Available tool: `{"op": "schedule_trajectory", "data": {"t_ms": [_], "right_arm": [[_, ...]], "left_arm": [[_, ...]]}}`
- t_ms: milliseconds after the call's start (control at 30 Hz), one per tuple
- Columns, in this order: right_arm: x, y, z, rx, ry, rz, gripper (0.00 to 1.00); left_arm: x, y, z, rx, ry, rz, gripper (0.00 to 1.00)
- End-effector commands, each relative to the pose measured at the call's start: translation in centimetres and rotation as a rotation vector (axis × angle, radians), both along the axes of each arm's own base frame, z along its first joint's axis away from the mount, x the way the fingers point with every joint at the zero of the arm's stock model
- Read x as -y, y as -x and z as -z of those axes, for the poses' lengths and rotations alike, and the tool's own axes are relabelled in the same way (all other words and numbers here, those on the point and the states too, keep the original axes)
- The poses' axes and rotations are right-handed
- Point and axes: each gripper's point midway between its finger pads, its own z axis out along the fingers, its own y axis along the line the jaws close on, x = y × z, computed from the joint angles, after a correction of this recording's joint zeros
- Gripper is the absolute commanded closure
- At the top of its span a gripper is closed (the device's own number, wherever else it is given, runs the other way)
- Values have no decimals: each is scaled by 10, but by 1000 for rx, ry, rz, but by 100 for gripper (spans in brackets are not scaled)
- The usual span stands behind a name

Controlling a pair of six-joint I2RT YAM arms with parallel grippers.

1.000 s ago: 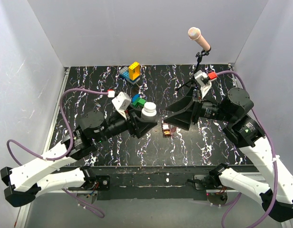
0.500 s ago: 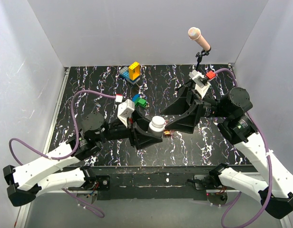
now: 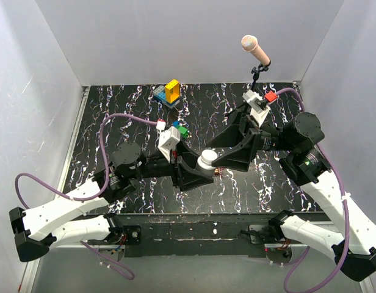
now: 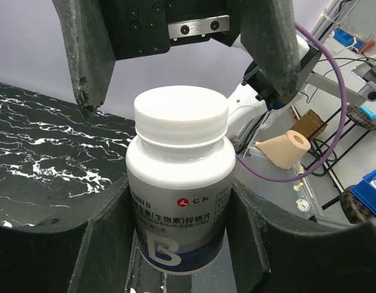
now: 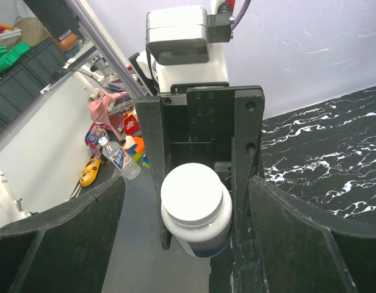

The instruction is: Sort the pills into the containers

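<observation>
Gripping a white-capped plastic vitamin bottle (image 4: 179, 201) in the half-closed left end effector (image 3: 200, 168). Right end effector (image 3: 217, 154) gaping wide, empty, near the cap. Can barely make out the small brown plastic pill box (image 3: 219, 173) on the black marbled worktop (image 3: 115, 116), mostly hidden beneath both.

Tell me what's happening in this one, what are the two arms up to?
The left gripper holds a white pill bottle by its body above the black marbled table. The bottle's white cap points toward the right gripper, which is open and lined up facing it, not gripping. The cap is on, so no pills are out. The small brown pill box is mostly hidden beneath the grippers.
</observation>
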Motion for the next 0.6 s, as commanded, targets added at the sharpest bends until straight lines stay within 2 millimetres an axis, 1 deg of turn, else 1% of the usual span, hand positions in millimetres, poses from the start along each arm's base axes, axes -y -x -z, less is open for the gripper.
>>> {"op": "schedule_trajectory", "data": {"t_ms": [0,167,267,433,567], "right_arm": [[2,-1,-2,41,-8,24,12],[1,-9,6,34,18,65,13],[0,-10,10,29,28,65,18],[0,-9,13,28,35,62,27],[0,-9,15,29,38,54,38]], "left_arm": [[0,0,-22,40,52,0,100],[1,-4,-26,46,70,-15,100],[3,-4,-29,52,71,-15,100],[7,-6,-28,52,65,-12,100],[9,-7,-27,53,62,-9,100]]}}
